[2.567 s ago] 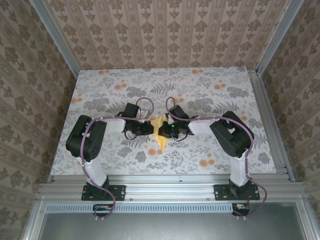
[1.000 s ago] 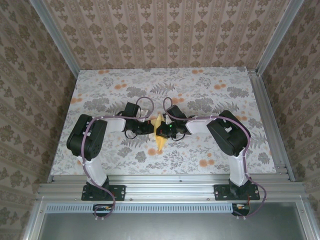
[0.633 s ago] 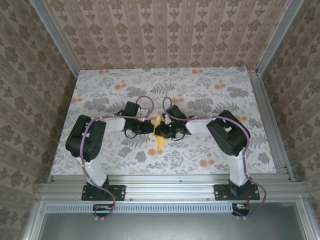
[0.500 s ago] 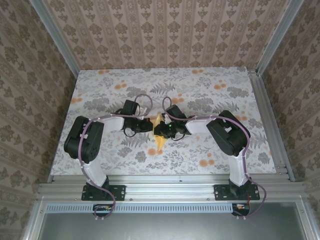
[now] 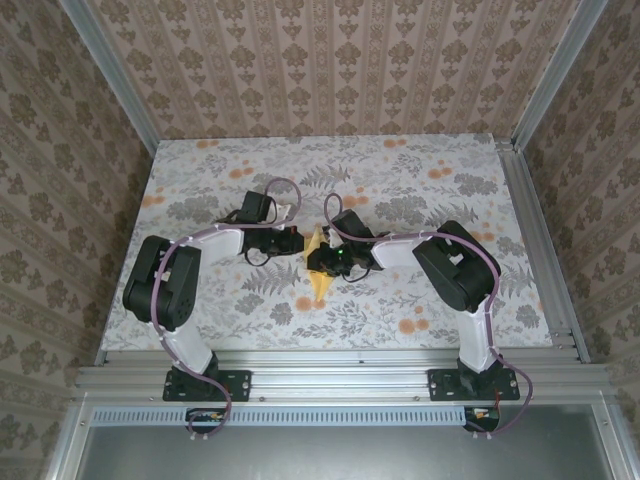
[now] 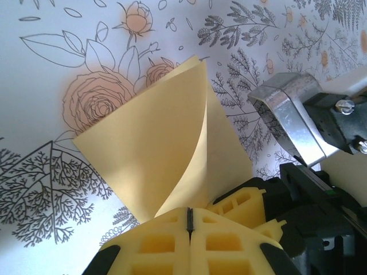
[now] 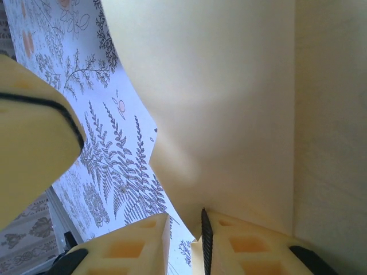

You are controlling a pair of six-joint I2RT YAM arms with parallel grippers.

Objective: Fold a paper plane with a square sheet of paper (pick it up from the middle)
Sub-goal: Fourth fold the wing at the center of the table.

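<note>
Left pincer [image 5: 297, 241]: centre of the top view, just left of the paper. In the left wrist view [image 6: 189, 215] its yellow fingers [image 6: 155, 243] are pressed together at the bottom edge and hold nothing, clear of the paper.
Right pincer [image 5: 320, 262]: centre of the top view, reaching in from the right over the paper's middle. In the right wrist view [image 7: 183, 224] its jaws stand slightly apart, with printed worktop showing in the gap.
Square sheet of paper [image 5: 318, 272]: mustard yellow and partly folded, between the two pincers, one point toward the bottom of the frame. In the left wrist view [image 6: 143, 137] one flap curls up off the layer beneath. In the right wrist view [image 7: 218, 86] it fills the upper right, its corner beside the right-hand finger.
Worktop [image 5: 420, 190]: floral print, carrying the paper.
</note>
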